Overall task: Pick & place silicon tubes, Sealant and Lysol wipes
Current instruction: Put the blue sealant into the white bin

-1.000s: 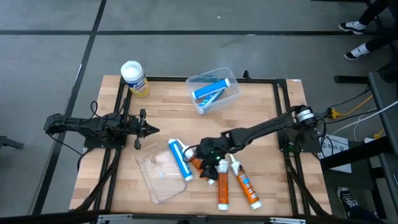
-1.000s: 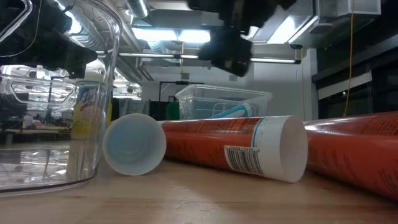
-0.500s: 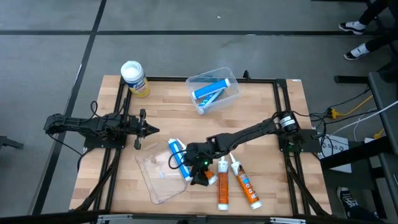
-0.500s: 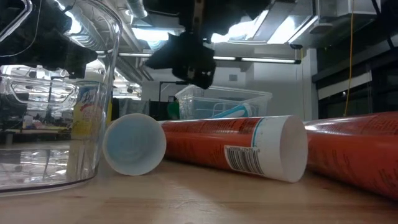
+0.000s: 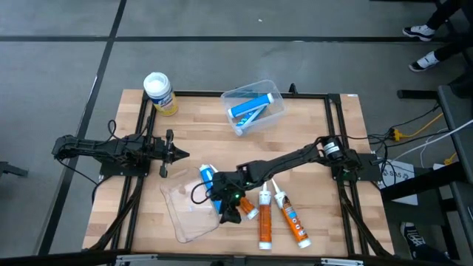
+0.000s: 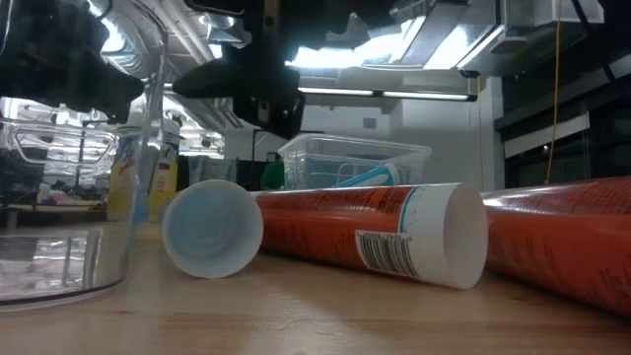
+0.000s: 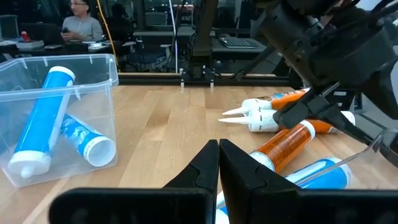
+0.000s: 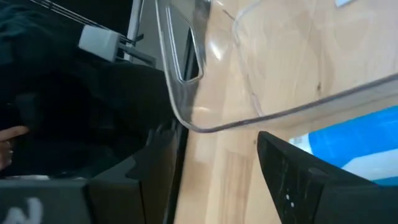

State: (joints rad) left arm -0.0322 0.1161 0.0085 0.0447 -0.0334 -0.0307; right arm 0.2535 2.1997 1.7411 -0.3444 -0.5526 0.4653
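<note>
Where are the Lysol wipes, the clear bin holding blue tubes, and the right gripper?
Lysol wipes (image 5: 156, 85): high view, white lid.
Clear bin (image 5: 277, 109): high view, right wall.
Right gripper (image 5: 228, 216): high view, between fingertips.

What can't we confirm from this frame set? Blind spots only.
- Right gripper, high view: its own dark body hides whether the fingers touch the blue tube.
- Right wrist view: the empty clear bin fills the upper right of the picture and the frame edge cuts off the blue tube.
- Lysol wipes: label too small in the high view; distorted behind the empty clear bin in the low view.
- Orange tubes, low view: the nozzles face away, hidden.
</note>
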